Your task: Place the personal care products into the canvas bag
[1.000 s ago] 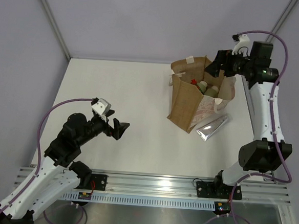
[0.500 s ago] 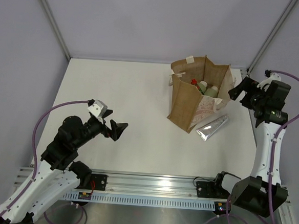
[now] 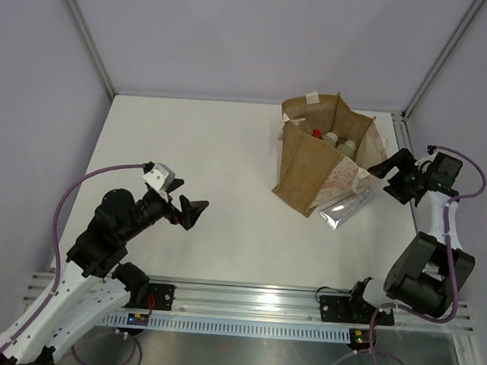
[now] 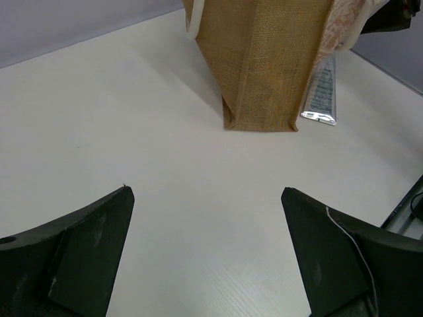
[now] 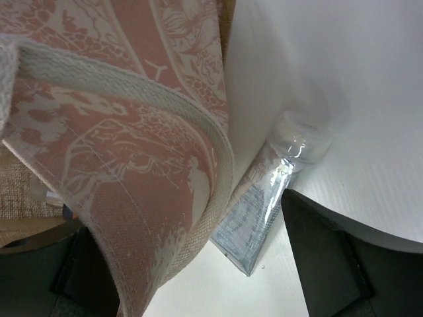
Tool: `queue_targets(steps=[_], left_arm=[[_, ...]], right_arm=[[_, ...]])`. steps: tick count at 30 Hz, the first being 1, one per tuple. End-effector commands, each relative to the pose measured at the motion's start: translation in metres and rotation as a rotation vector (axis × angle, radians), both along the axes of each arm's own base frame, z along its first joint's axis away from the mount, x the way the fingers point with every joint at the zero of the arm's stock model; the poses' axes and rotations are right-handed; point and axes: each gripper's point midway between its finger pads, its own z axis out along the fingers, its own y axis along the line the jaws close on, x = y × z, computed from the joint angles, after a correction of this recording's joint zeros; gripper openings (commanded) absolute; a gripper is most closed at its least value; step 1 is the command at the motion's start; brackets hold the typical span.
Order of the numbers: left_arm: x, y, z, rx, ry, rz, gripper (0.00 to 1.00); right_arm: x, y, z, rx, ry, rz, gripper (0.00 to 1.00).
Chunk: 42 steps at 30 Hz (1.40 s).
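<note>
The canvas bag (image 3: 307, 166) stands upright at the back right, with a pale pinkish printed side (image 5: 125, 125) and a white handle (image 5: 211, 158). Inside it I see a red cap (image 3: 316, 133) and two pale bottles (image 3: 336, 142). The silver tube (image 3: 346, 208) lies on the table against the bag's near right side; it also shows in the left wrist view (image 4: 322, 96) and the right wrist view (image 5: 261, 214). My right gripper (image 3: 383, 180) is open and low, right of the bag, close to its printed side and the tube. My left gripper (image 3: 193, 211) is open and empty, far left of the bag (image 4: 268, 59).
The white table (image 3: 212, 147) ends at a metal rail along the near edge (image 3: 252, 300). Grey walls with corner posts (image 3: 83, 29) enclose the back and sides. The right wall stands close behind my right arm.
My right arm has swung from above the bag's mouth down to its right side, near the tube. The bag's top has shifted slightly. My left arm has barely moved.
</note>
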Motion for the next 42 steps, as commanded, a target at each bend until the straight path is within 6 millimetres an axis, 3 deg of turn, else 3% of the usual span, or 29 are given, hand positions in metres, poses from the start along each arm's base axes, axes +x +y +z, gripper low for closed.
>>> queue_targets(steps=[1,3,8,11,14,15,18,22,25,30,34,39,42], left_arm=[[-0.001,-0.003,0.009,-0.026,-0.027,-0.016,0.99],[-0.002,-0.003,0.009,-0.026,-0.026,-0.021,0.99],[-0.002,-0.004,0.009,-0.025,-0.028,-0.022,0.99],[-0.002,-0.004,0.009,-0.025,-0.027,-0.022,0.99],[-0.003,-0.003,0.011,-0.028,-0.032,-0.024,0.99],[-0.003,-0.003,0.011,-0.03,-0.032,-0.024,0.99],[-0.005,-0.003,0.015,-0.038,-0.039,-0.028,0.99],[-0.007,-0.002,0.018,-0.051,-0.045,-0.027,0.99],[-0.008,-0.002,0.019,-0.055,-0.046,-0.03,0.99],[-0.007,-0.004,0.018,-0.057,-0.042,-0.034,0.99],[-0.006,-0.003,0.016,-0.05,-0.038,-0.025,0.99],[-0.003,0.0,0.013,-0.038,-0.034,-0.008,0.99],[-0.002,0.001,0.012,-0.033,-0.037,0.001,0.99]], right_arm=[[-0.005,0.019,0.019,0.073,-0.137,0.165,0.95],[-0.014,0.031,0.057,0.025,-0.275,0.252,0.98],[-0.023,0.045,0.114,-0.106,-0.493,0.381,0.99],[-0.022,0.03,0.124,-0.152,-0.484,0.282,1.0],[-0.029,0.009,0.118,-0.121,-0.47,0.183,0.99],[-0.033,0.011,0.118,-0.091,-0.485,0.205,0.99],[-0.042,-0.008,0.099,-0.059,-0.431,0.158,1.0],[-0.044,-0.021,0.035,0.068,-0.198,0.113,0.99],[-0.043,-0.025,-0.002,0.183,-0.073,0.051,0.99],[-0.03,-0.063,-0.037,0.096,0.048,-0.124,0.99],[-0.015,-0.062,-0.065,0.084,0.147,-0.14,1.0],[0.003,-0.044,-0.1,0.048,0.291,-0.131,1.0],[0.015,-0.043,-0.099,0.059,0.313,-0.151,0.99]])
